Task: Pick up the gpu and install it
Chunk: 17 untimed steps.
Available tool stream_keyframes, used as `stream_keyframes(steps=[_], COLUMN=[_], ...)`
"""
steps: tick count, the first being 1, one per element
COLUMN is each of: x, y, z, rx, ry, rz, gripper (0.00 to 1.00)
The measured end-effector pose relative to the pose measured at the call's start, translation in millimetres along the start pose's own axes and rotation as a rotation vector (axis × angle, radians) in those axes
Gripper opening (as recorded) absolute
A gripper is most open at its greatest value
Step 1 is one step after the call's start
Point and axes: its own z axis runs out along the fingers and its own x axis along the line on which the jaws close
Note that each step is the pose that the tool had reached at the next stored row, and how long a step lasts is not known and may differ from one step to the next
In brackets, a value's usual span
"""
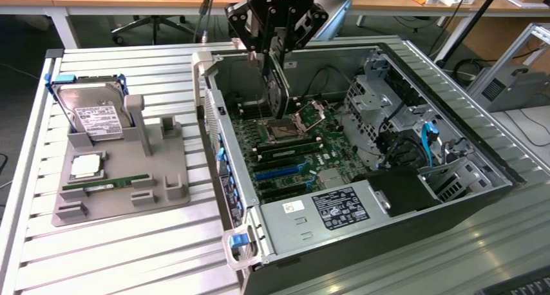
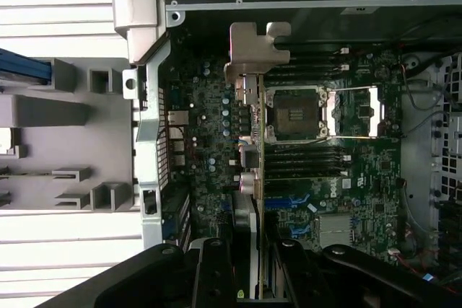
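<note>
1. While it hangs over the open case [image 1: 225,147], the gripper [image 1: 273,55] is clenched on the gpu [image 1: 277,92], its 2 fingers [image 2: 216,272] pinching the card near the middle of its length.
2. From the exterior view the gpu hangs on edge, straight down from the fingers into the case. In the wrist view it appears edge-on, with its silver bracket [image 2: 256,52] at 1 end.
3. Its lower end sits just beside the open CPU socket [image 1: 288,127], over the board [image 1: 284,160]. I cannot tell whether it touches the board or clears it.
4. Blue slots [image 1: 279,172] lie further along the board, apart from where the card hangs now.
5. Outside the case, toward the exterior view's left, a grey tray [image 1: 120,172] carries a hard drive [image 1: 99,118] and a RAM stick [image 1: 107,184], well away from the gripper.
6. Risks, as I judge them:
   - A grip near the middle still leaves a lever on each side, so the card could pivot or slip if it snags.
   - The card's lower edge leads, and could strike the socket or nearby parts on any descent here.
   - Pressing down while the card's edge is off a slot's line could damage the contacts or the slot.
   - The bracket may catch the case wall if it comes in skewed.
</note>
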Motion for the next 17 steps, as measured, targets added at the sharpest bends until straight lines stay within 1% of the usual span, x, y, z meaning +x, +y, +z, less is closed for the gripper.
stream_keyframes(steps=[17], x=[-5.3], y=[-0.5], z=[3.6], rx=[0.0049], ry=[-0.0001], rz=[0.000], gripper=[0.27])
